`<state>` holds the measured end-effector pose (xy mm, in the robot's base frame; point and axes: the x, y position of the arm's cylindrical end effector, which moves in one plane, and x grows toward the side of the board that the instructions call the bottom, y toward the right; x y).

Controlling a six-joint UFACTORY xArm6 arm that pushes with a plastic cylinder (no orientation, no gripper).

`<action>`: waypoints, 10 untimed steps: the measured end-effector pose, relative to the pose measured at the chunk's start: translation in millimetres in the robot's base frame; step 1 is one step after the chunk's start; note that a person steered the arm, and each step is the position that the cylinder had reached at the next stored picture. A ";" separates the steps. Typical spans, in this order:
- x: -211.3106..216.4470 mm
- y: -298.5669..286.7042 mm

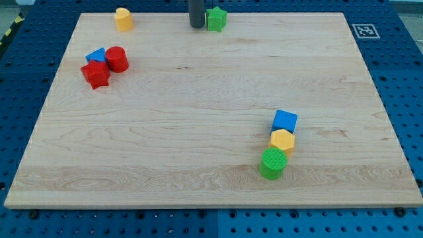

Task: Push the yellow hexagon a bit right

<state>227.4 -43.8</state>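
The yellow hexagon sits at the lower right of the wooden board. It touches a blue cube above it and a green cylinder below it. My tip is at the view's top centre, just left of a green star-shaped block, far from the yellow hexagon.
A second yellow block stands at the top left. A red cylinder, a red star-like block and a blue triangle cluster at the left. A marker tag lies off the board's top right corner.
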 end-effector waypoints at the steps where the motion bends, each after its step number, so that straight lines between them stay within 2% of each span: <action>1: -0.1 -49.4; 2: -0.1 -111.9; 3: -0.1 -144.0; 6: -0.1 -158.4; 7: -0.2 -153.1; 10: -6.3 -62.1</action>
<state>221.1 -105.9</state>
